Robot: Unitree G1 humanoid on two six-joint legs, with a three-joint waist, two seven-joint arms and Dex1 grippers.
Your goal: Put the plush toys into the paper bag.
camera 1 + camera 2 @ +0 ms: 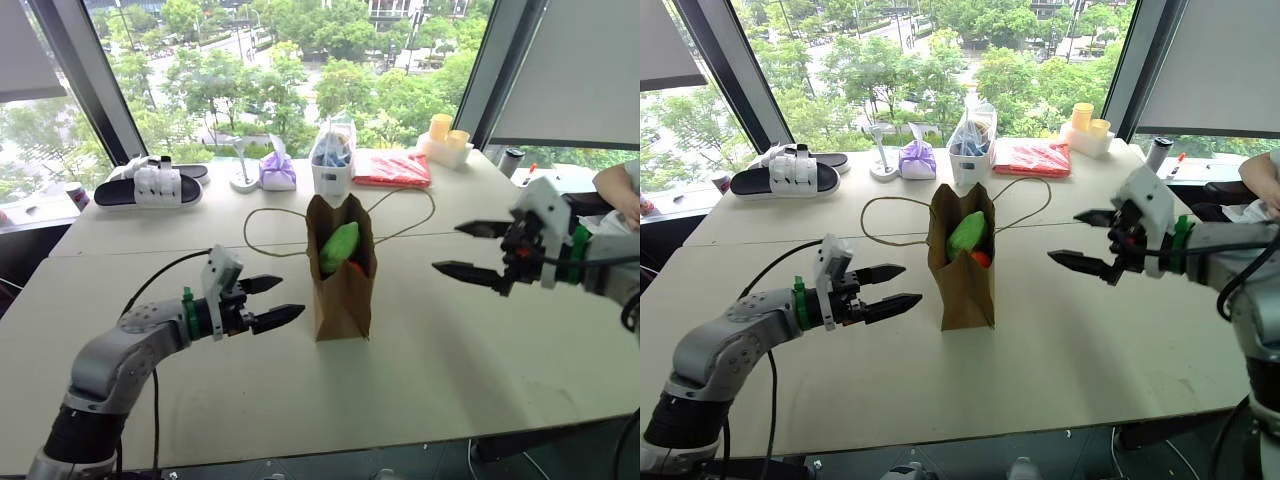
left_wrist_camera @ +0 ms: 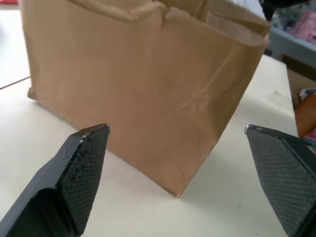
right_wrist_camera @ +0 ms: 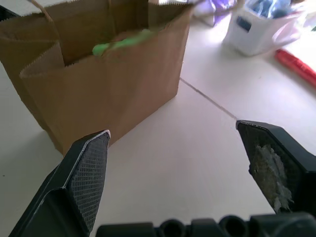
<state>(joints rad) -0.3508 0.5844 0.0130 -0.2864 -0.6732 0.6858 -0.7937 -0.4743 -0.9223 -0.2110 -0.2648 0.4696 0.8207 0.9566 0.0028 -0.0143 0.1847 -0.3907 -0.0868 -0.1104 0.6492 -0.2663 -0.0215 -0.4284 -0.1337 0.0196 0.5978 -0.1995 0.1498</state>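
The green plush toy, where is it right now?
The green plush toy sits inside the open paper bag, standing mid-table between the two arms, with the orange-red toy tucked beside it.

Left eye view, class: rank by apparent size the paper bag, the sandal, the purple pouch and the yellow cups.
1. paper bag
2. sandal
3. purple pouch and yellow cups: too alike to rank.
The bag stands nearer the camera, so its lead is partly perspective.
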